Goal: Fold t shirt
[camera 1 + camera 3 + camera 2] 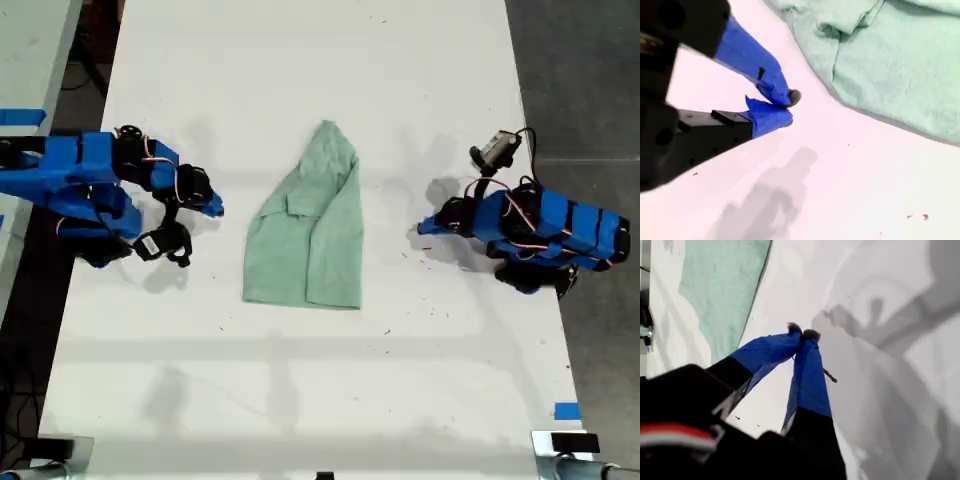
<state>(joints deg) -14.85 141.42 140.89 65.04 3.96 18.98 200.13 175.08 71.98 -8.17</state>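
t shirt [308, 232] folded on table [420, 380] — both grippers closed, empty, apart from it

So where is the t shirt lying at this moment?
The t shirt lies folded on the white table, near the middle of the exterior view, between the two blue arms and touched by neither tool.

t shirt [722, 287] edge-cropped | table [300, 400] specks [917, 216] perhaps lint
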